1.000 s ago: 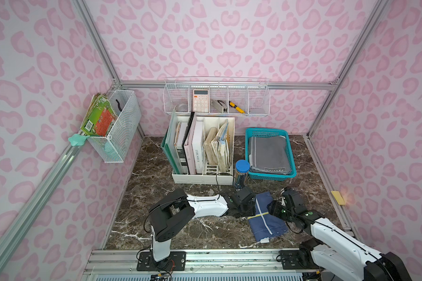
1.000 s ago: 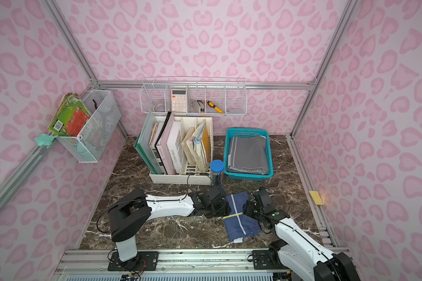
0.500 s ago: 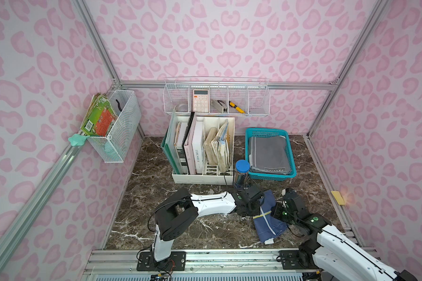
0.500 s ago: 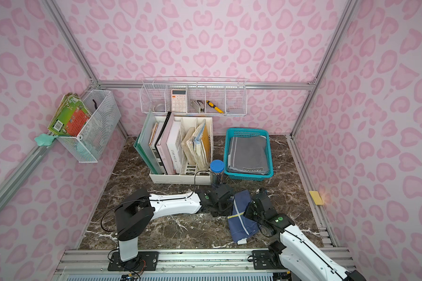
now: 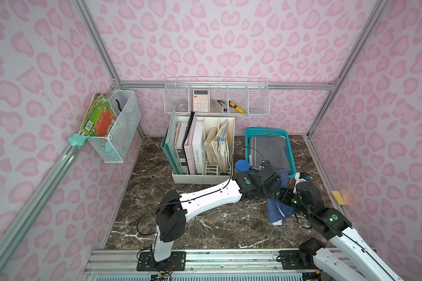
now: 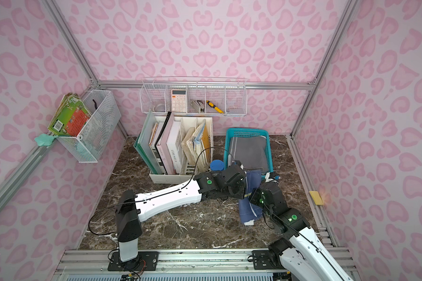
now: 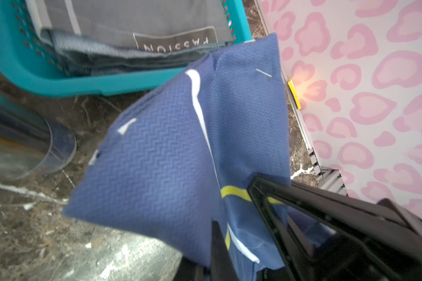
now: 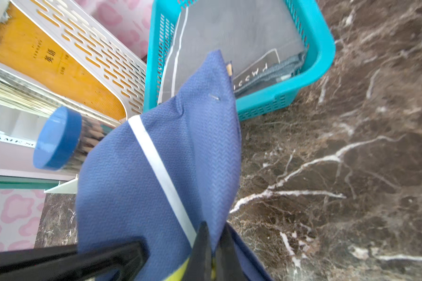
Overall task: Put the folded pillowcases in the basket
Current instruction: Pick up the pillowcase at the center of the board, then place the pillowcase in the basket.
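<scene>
The folded pillowcase [image 5: 277, 210] is blue and not yet in the basket [image 5: 291, 155]. It hangs just before the basket's near rim, raised at its upper end. Whether the lower end touches the marble table [image 5: 205, 219] cannot be determined. The left gripper [image 7: 232, 209] and right gripper [image 8: 213, 233] are both clamped onto the cloth. A grey folded textile [image 5: 268, 150] occupies the basket. Grasp and lift appear complete. Remaining steps: transfer over the rim, lower, release.

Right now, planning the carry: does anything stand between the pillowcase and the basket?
Nothing visible does. The pillowcase, pinched by the left gripper and right gripper, hangs just short of the basket, whose near wall it must clear. The blue-lidded jar stands beside, off the path. Grey cloth lies inside.
</scene>
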Tool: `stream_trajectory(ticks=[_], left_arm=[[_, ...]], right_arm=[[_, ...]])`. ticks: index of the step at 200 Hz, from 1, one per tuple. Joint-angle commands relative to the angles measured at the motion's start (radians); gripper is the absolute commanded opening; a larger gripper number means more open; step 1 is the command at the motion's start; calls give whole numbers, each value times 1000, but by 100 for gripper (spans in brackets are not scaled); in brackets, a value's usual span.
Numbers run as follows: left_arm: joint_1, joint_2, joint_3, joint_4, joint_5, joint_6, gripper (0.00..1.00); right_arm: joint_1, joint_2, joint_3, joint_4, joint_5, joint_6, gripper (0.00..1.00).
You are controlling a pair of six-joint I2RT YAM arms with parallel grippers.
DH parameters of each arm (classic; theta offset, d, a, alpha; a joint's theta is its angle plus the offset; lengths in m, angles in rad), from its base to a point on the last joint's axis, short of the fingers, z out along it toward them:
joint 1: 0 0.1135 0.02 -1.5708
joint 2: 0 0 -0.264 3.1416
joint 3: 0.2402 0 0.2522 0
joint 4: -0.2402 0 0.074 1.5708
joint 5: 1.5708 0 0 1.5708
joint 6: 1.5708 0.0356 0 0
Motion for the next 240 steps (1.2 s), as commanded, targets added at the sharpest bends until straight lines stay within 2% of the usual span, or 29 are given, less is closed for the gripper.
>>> stream_trajectory(ticks=[1, 45, 120, 180, 240], left_arm=[[20, 26, 82, -42, -45, 85, 0], [105, 124, 330, -121, -31, 151, 0], [255, 349, 673, -85, 74, 236, 0], [338, 449, 720, 97, 219, 263, 0], [379, 563, 759, 188, 259, 265, 0]], right_arm=[[-35, 38, 45, 61, 26, -81, 0], [-190, 153, 128, 203, -126, -159, 0], [-261, 434, 234, 477, -216, -164, 0], [-303, 643, 334, 586, -254, -163, 0], [-334, 798, 368, 661, -291, -159, 0]])
